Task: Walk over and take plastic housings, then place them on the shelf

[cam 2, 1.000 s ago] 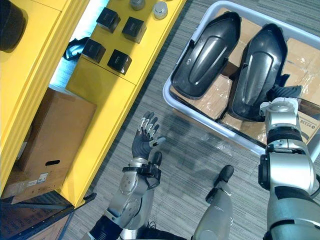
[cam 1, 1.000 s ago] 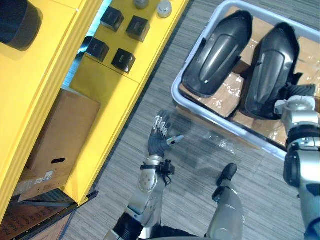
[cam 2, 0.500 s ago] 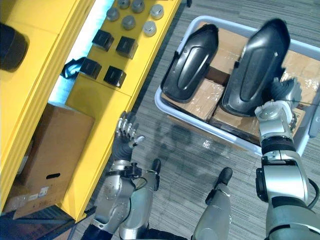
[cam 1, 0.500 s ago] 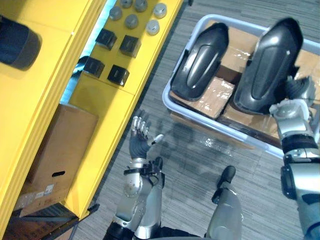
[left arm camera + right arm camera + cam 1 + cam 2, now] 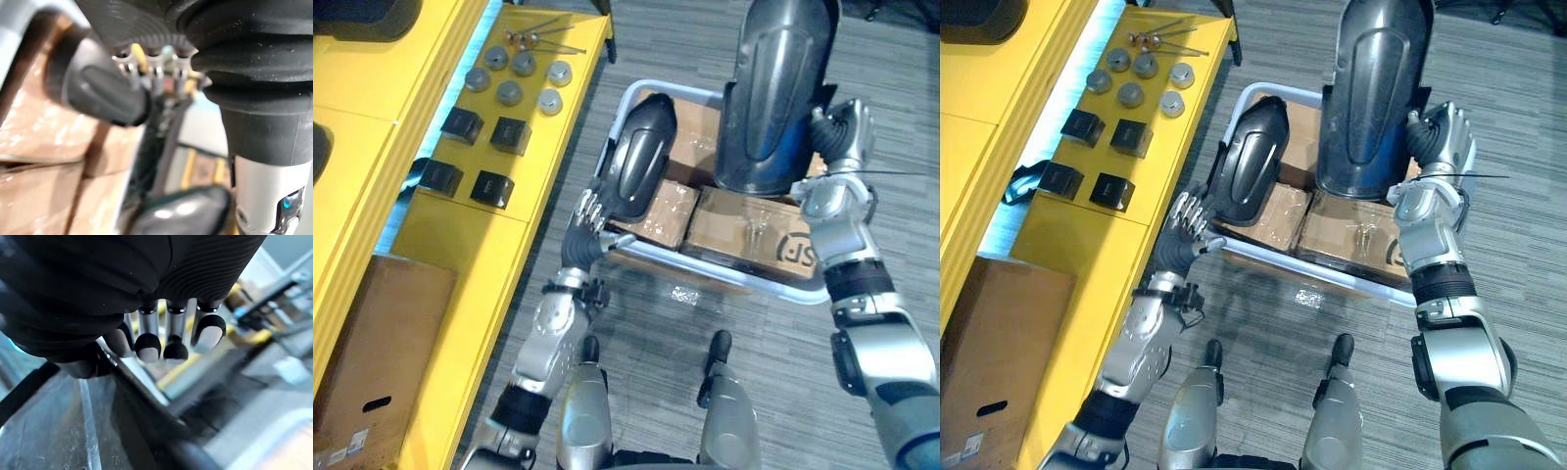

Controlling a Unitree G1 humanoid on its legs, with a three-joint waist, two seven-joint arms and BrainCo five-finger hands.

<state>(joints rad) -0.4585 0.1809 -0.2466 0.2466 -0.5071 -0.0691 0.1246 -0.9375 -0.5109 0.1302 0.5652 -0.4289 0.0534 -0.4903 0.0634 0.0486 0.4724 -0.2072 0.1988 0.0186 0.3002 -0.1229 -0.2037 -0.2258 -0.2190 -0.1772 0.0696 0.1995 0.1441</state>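
Holding one plastic housing above the bin in curled right hand, left hand spread at the bin's rim

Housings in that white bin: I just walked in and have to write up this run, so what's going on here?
The robot stands at a white bin, with a yellow shelf on its left. Its right hand is curled on the edge of one dark plastic housing and holds it upright above the bin. The second housing lies in the bin on cardboard boxes; the left hand, fingers straight, reaches at its near end.
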